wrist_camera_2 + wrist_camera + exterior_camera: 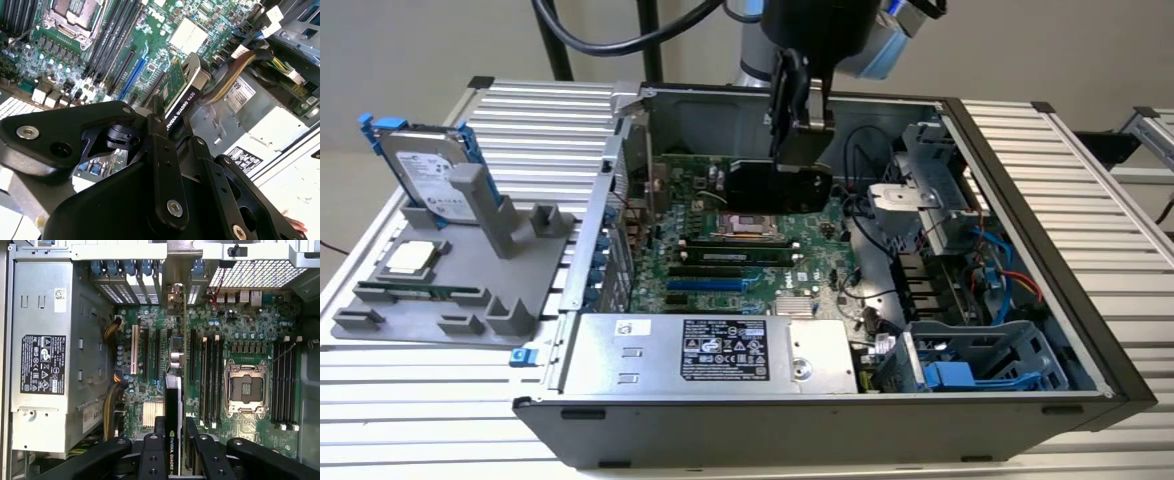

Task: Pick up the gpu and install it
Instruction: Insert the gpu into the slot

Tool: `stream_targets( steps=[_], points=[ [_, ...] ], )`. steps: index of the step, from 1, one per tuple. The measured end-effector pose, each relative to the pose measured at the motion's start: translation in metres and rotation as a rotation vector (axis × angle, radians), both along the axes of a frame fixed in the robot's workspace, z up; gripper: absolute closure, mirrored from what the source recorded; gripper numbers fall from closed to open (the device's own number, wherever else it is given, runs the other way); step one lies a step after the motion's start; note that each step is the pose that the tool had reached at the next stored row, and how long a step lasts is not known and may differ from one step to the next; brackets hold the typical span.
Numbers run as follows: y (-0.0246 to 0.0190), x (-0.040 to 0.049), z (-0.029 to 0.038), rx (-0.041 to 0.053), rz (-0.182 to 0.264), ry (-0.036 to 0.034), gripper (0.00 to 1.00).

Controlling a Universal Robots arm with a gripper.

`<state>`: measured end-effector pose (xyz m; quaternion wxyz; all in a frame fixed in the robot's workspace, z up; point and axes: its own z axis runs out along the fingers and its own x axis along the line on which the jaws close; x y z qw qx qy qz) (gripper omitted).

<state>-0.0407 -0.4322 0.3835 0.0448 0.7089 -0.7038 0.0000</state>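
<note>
Claw (174, 440) is clamping the gpu (172, 405) edge-on, hanging over the motherboard (240, 325) inside the case. Keeping the card square to the slot (192, 355) matters before seating.

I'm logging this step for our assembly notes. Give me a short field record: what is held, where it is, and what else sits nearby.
held item: gpu, gripped on edge by the end effector
position: above the motherboard inside the open computer case, over the expansion slots
seated: not yet judged seated
CPU socket: empty
outside case: hard drive upright on grey holder, at the exterior view's left
</note>
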Motion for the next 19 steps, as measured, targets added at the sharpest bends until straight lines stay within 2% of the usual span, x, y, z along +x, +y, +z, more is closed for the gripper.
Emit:
stream_targets(
  steps=[5, 19],
  points=[
    [0.0022, 0.0014, -0.0043, -0.0034, 0.000, -0.0001, 1.00],
    [0.0024, 0.0036, -0.0123, -0.0116, 0.000, 0.0000, 1.00]
  ],
)
